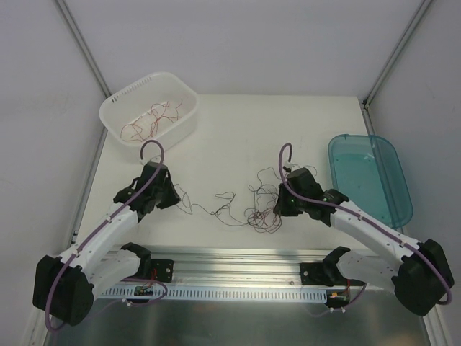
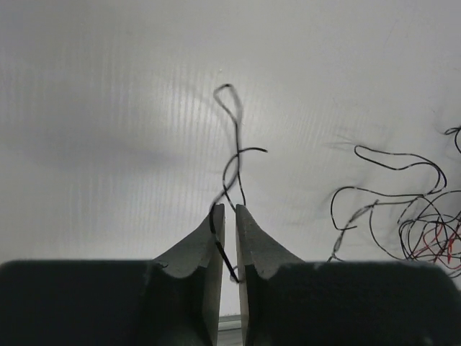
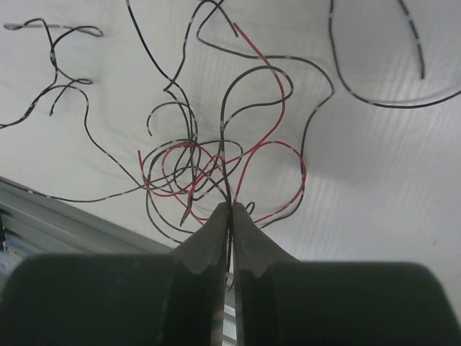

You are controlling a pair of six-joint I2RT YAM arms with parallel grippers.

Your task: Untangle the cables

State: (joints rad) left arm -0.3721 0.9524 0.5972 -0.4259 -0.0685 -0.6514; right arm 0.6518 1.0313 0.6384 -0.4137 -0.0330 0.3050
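Observation:
A tangle of thin red and black cables point(image 1: 263, 218) lies on the white table between the arms, near the front rail. My right gripper point(image 1: 276, 207) is at its right edge. In the right wrist view it point(image 3: 231, 205) is shut on a black cable point(image 3: 225, 144) rising out of the red and black tangle point(image 3: 194, 169). My left gripper point(image 1: 175, 200) is left of the tangle. In the left wrist view its jaws point(image 2: 230, 209) stand a narrow slit apart, and a black cable point(image 2: 232, 155) runs between them. More loose black cable point(image 1: 220, 204) trails between the two grippers.
A white basket point(image 1: 115, 109) at the back left holds a few red cables point(image 1: 153, 121). A teal translucent bin point(image 1: 374, 176) stands at the right. A metal rail point(image 1: 238, 263) runs along the table's front edge. Grey walls close in on both sides.

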